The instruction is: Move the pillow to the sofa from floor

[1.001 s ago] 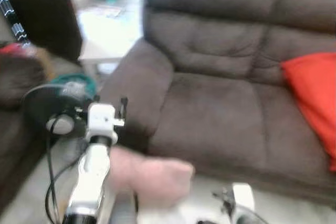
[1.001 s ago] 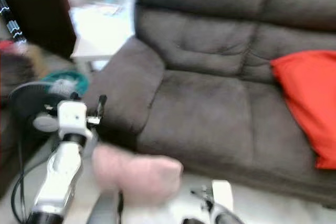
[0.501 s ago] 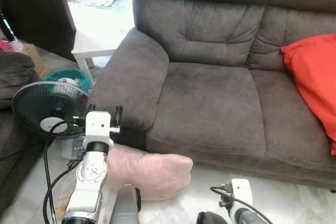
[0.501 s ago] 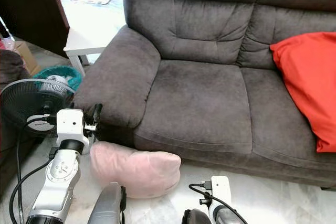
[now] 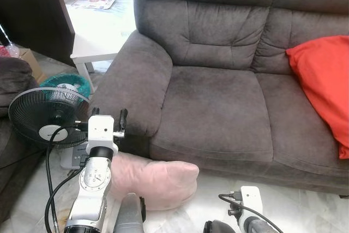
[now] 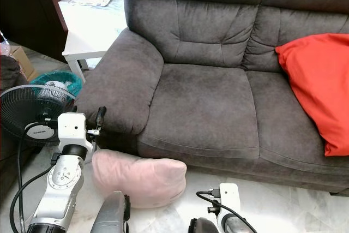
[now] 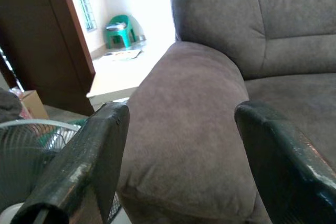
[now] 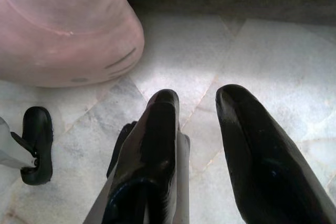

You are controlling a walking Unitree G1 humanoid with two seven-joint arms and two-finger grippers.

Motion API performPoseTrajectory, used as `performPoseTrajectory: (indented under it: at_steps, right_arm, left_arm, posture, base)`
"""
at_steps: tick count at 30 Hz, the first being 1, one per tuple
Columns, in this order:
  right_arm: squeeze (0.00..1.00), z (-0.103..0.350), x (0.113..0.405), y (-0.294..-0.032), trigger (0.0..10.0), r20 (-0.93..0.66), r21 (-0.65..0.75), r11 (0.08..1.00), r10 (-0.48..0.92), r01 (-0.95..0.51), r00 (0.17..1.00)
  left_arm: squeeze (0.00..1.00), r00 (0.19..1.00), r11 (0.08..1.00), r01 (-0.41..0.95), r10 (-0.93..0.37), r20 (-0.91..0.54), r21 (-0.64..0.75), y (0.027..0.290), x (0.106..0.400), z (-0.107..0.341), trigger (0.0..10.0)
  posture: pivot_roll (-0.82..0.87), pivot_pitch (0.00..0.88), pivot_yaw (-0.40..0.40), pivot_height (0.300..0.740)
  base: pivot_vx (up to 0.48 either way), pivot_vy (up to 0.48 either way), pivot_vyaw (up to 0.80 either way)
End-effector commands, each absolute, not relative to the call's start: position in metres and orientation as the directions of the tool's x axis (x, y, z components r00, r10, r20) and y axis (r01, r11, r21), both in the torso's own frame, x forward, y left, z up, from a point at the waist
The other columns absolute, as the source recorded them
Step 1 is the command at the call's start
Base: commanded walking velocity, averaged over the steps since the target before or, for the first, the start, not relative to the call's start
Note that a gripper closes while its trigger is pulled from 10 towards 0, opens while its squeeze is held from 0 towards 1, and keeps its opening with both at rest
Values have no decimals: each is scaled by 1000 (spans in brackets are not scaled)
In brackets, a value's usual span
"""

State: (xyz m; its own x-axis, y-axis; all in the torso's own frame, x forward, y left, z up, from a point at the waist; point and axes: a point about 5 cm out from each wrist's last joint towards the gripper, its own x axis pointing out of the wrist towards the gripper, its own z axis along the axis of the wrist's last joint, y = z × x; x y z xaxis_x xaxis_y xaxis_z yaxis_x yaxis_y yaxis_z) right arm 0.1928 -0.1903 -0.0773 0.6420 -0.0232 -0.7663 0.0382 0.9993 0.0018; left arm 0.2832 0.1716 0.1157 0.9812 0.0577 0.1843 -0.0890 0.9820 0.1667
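**View sharpened, pillow not yet grasped**

Pink pillow [image 5: 154, 181] lies on the floor [image 6: 283, 205], tucked against the sofa [image 5: 218, 107] front, just below the armrest [image 6: 117, 88] & left seat cushion. Nothing holds it.

What changed: 1 s ago the head views were smeared w/ motion blur; half a sec ago they sharpened, and now they're crisp, w/ the whole scene shifted only slightly. That's the robot still turning slightly, not things moving – pillow sits in the same spot relative to the sofa base. Judgement: the robot is still finishing its approach/turn by the pillow; grasp step hasn't begun.

Left gripper [image 7: 178, 182] is raised beside the armrest, above the pillow's left end, fingers spread wide apart w/ nothing between them; its wrist view looks across the armrest toward the seat. Right gripper [image 8: 202, 129] hangs low over the floor tiles, to the right of the pillow & apart from it, fingers parted by a narrow gap, empty.

Other stuff nearby: standing fan [image 5: 46, 125] just left of the left arm, red cushion [image 6: 316, 85] on the sofa's right seat, white side table [image 5: 95, 53] behind the armrest.

Next likely needs both arms dropping to the pillow's ends; the left arm's own cable is a snag risk
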Motion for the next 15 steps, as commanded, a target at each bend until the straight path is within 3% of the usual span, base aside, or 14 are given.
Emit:
performPoseTrajectory:
  at_steps: [1, 15]
  right_arm:
    - [0, -78, 192, -192, 10000, -770, 0, 999, -29, 45, 638]
    - [0, -78, 192, -192, 10000, -768, -7, 999, -35, 46, 640]
  left_arm:
    - [0, 985, 983, -80, 53, 165, 167, 171, 283, 112, 10000]
    - [0, 987, 983, -73, 47, 156, 167, 169, 283, 110, 10000]
  posture:
    - [190, 56, -61, 588]
    - [190, 59, -61, 588]
  base:
    - [0, 0, 0]
    - [0, 0, 0]
